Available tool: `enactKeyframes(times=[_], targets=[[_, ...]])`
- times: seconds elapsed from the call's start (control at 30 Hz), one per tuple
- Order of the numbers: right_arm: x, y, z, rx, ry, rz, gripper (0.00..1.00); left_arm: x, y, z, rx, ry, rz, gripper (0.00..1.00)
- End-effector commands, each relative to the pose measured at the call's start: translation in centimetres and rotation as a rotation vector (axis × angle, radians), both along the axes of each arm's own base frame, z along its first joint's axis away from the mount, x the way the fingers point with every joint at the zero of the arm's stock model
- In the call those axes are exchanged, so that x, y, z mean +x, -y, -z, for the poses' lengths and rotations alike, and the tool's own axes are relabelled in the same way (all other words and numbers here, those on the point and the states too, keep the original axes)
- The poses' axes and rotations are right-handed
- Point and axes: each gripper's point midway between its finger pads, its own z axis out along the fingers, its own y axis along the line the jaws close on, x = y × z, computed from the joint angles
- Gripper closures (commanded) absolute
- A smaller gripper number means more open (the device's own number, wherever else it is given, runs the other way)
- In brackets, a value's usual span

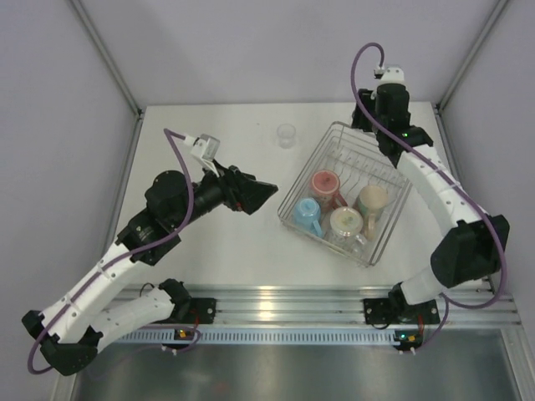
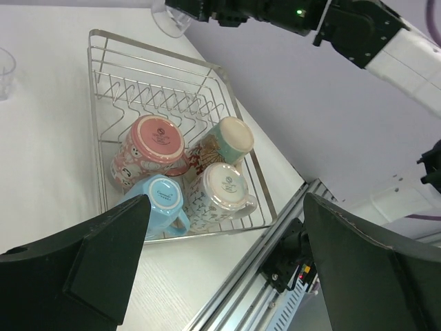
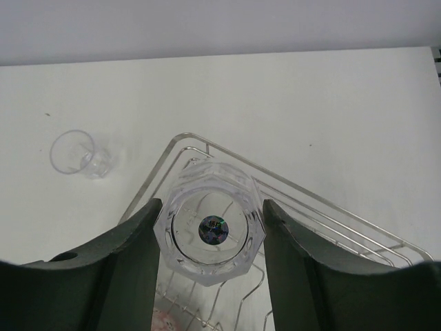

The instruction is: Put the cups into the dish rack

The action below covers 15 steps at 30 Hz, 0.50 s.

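STEP: loading a glass | right gripper (image 3: 209, 238) clenched round a faceted clear glass (image 3: 210, 207), over the dish rack (image 1: 307, 167) at its 12 o'clock edge | left gripper (image 1: 259, 196) spread wide, empty | NEXT (my read): lower, release; small glass (image 1: 287, 134) sits on the table at the rack's 10 o'clock.

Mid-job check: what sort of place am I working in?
Probably a lab test cell, not a kitchen: a white table boxed in by plain walls, a metal rail carrying the two arm bases, and a dish rack of mugs as props.
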Motion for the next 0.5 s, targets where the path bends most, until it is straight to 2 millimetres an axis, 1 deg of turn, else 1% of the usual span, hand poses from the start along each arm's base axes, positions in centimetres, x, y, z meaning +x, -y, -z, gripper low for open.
enactKeyframes(times=[0.0,0.03,0.1,0.13,0.2,0.23,0.27,0.3,0.33,0.47], targets=[[2.5,1.0,-0.7,0.002,0.015,0.004,1.0,-0.4,0.0,0.2,0.011,0.009,0.017,0.02],[3.3,0.8,0.9,0.004,-0.021,-0.002,1.0,-0.5,0.0,0.3,0.011,0.007,0.023,0.02],[4.1,1.4,2.2,0.017,-0.056,0.01,1.0,-0.5,-0.1,0.6,0.012,-0.001,0.017,0.02],[4.6,1.5,3.8,0.015,-0.09,0.014,1.0,-0.4,0.0,0.8,0.015,-0.007,0.015,0.02],[5.0,2.4,5.2,0.018,-0.125,0.037,1.0,-0.5,0.1,0.9,0.014,-0.015,0.023,0.02],[5.1,2.5,6.3,0.024,-0.147,0.036,1.0,-0.6,0.1,0.9,0.011,-0.019,0.027,0.02],[5.1,2.7,6.8,0.028,-0.157,0.038,1.0,-0.8,0.3,0.8,0.008,-0.021,0.041,0.02],[5.0,3.1,7.7,0.033,-0.174,0.042,1.0,-0.8,0.3,0.7,0.007,-0.02,0.042,0.02],[4.9,2.9,8.5,0.044,-0.192,0.03,1.0,-0.9,0.2,0.7,0.008,-0.018,0.044,0.02],[4.6,2.8,10.7,0.057,-0.225,0.016,1.0,-0.7,-0.1,0.7,0.003,-0.018,0.019,0.02]])
